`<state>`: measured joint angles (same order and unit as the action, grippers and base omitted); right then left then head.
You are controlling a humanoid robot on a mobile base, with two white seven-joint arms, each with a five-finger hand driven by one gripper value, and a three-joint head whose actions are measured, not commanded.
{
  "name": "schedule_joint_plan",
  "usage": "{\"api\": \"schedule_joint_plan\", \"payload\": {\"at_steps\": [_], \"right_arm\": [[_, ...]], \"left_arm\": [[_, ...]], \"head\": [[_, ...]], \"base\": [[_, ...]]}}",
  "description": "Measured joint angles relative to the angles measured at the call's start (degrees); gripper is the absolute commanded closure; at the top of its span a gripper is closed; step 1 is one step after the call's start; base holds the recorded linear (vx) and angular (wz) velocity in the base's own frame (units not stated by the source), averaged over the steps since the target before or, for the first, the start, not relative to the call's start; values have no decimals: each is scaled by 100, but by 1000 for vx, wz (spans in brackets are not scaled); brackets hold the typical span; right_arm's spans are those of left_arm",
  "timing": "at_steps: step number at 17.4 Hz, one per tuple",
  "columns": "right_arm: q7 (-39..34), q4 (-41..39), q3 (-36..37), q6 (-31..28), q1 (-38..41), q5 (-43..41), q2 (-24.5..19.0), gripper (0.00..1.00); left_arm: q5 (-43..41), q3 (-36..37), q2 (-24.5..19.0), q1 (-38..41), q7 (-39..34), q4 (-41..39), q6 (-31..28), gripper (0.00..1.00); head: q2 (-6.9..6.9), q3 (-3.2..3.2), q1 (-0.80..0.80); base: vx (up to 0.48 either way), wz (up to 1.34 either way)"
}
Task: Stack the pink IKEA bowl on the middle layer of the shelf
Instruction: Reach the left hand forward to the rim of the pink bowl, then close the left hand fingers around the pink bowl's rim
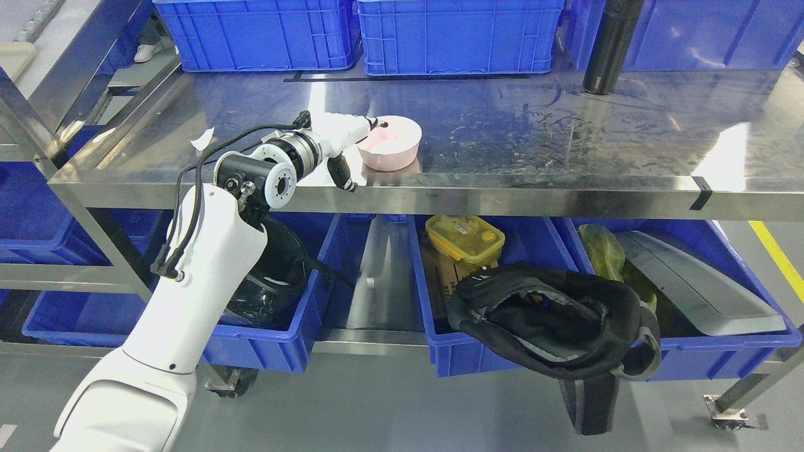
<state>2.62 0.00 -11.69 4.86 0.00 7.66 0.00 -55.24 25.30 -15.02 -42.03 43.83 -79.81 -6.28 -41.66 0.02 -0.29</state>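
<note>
- Pink bowl [391,143] sits upright, mouth up, on the steel shelf [534,125], near its front edge, about twelve o'clock from picture centre.
- Left hand [352,135] reaches in from eight o'clock, fingers over the bowl's left rim; they are open, not clamping it.
- Bowl is round, no long axis.
- Blue bins [465,34] at twelve o'clock are cut off.

The left hand [352,135] hides part of the pink bowl's [392,147] left rim, but its fingers are open, not gripping it.
</note>
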Motion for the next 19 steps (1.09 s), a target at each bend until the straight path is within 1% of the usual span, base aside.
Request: {"api": "schedule_joint_plan", "payload": {"at_steps": [5, 7, 9, 14, 19], "right_arm": [[0, 0, 0, 0, 0, 0, 0, 0], [-1, 0, 0, 0, 0, -1, 0, 0], [-2, 0, 0, 0, -1, -1, 0, 0], [-2, 0, 0, 0, 0, -1, 0, 0], [-2, 0, 0, 0, 0, -1, 0, 0]], "left_arm": [[-53, 15, 168, -316, 12, 385, -52, 3], [-76, 10, 233, -428, -178, 486, -112, 4], [-76, 12, 315, -495, -129, 568, -130, 4], [-84, 54, 486, -556, -64, 761, -67, 6], [-119, 71, 565, -620, -59, 989, -65, 9]], "head": [[0, 0, 0], [0, 0, 0], [0, 0, 0], [0, 0, 0], [0, 0, 0]], "base": [[-18, 22], [-28, -3], [1, -58], [8, 12], [0, 0]]}}
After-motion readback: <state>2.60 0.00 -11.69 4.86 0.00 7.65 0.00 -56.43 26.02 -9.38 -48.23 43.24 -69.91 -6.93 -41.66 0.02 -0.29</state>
